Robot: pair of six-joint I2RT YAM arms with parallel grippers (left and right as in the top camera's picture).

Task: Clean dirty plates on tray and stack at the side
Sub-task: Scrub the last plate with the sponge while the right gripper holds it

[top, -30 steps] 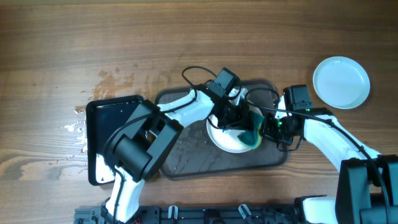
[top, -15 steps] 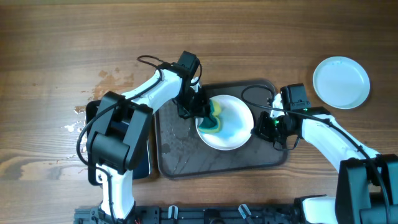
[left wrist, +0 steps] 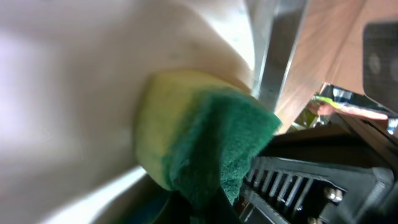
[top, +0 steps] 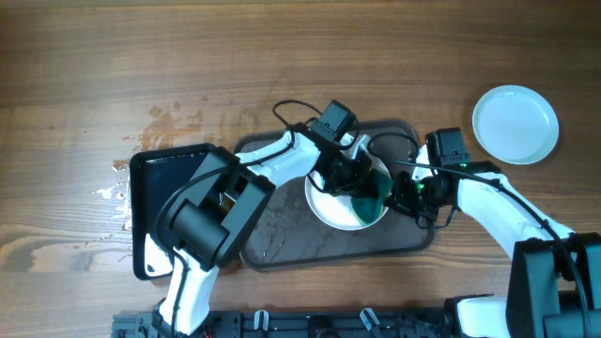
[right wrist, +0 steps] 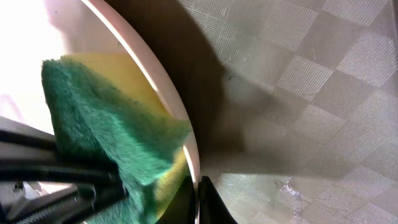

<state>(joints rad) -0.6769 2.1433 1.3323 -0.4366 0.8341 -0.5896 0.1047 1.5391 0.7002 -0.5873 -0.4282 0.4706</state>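
A white plate [top: 331, 212] sits on the dark grey tray [top: 282, 239], at its right half. My left gripper [top: 368, 192] is shut on a yellow-and-green sponge [top: 376, 199] and presses it against the plate's right inner side. Up close, the sponge [left wrist: 205, 143] lies on the white plate [left wrist: 74, 93], with the left gripper [left wrist: 205, 214] dark at the bottom edge. My right gripper [top: 406, 192] is shut on the plate's right rim. In the right wrist view the rim [right wrist: 155, 87] runs between the closed fingers of the right gripper [right wrist: 194, 199], with the sponge [right wrist: 106, 130] just inside. A white plate [top: 515, 124] lies on the table at the far right.
A smaller glossy black tray [top: 155, 188] lies left of the grey tray, partly under the left arm. Wet marks [top: 174, 122] spot the wood at the upper left. The tray's textured floor [right wrist: 298, 93] is wet near the plate.
My left gripper swept the sponge from the plate's right side to its left side and back to the right. The right gripper has kept its hold on the rim.
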